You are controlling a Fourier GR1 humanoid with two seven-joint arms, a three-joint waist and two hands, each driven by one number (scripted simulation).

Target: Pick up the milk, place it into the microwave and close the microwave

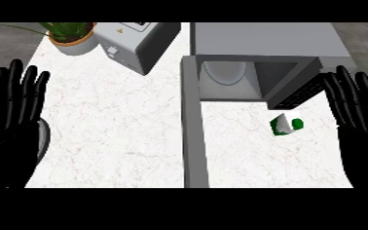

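Though apart, milk (286,124) left of right robot hand (350,108).

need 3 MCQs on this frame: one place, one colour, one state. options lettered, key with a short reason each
1. Where is the milk carton?
A. inside the microwave
B. on the counter in front of the open microwave
C. beside the plant

2. What colours are the milk carton?
A. white and green
B. red and blue
C. all black

3. What state is the microwave door in?
A. shut
B. swung open
C. missing

Answers:
1 B: it lies on the counter just below the microwave cavity.
2 A: white sides with green patches.
3 B: the door stands out toward the viewer and the cavity shows.

Neither robot hand, left or right, holds anything; both are open at the edges.
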